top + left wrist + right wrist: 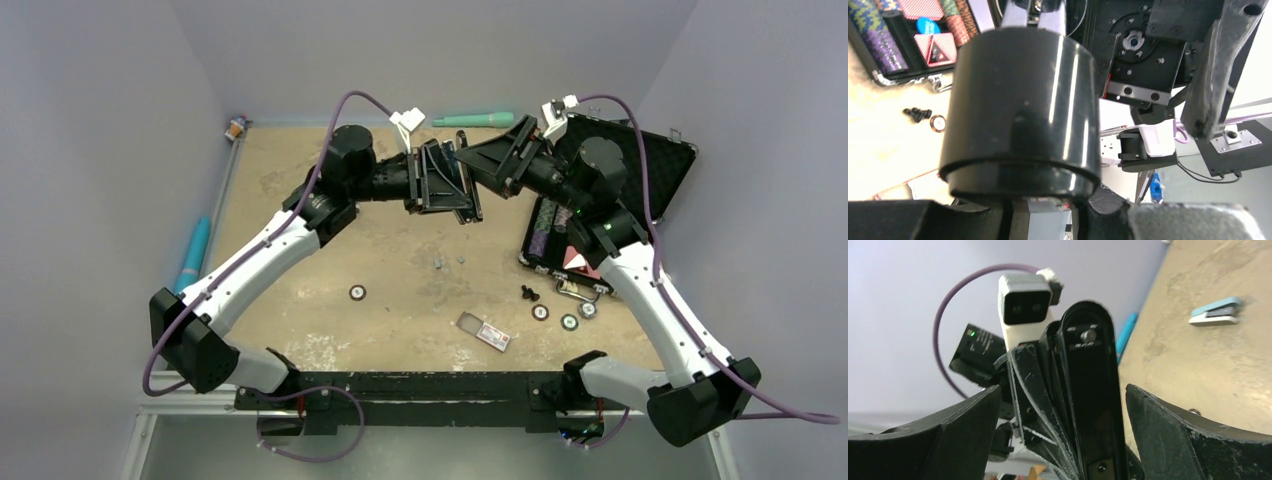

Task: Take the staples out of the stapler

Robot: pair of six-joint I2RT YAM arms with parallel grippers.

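Note:
A black stapler [447,185] is held up above the back middle of the table, and my left gripper [425,183] is shut on it. In the left wrist view the stapler [1020,105] fills the middle as a dark rounded body above my gripper [1043,220]. My right gripper [468,162] faces it from the right. In the right wrist view its fingers [1193,435] stand wide open on either side of the stapler [1090,390] without touching it. A few tiny grey staples [440,263] lie on the table below the two grippers.
An open black case [668,160] of poker chips stands at the right. Loose chips [568,321], small black screws [529,293] and a small clear box [484,332] lie near the front. A long teal object [473,119] lies at the back edge, and a teal object [194,250] on the left.

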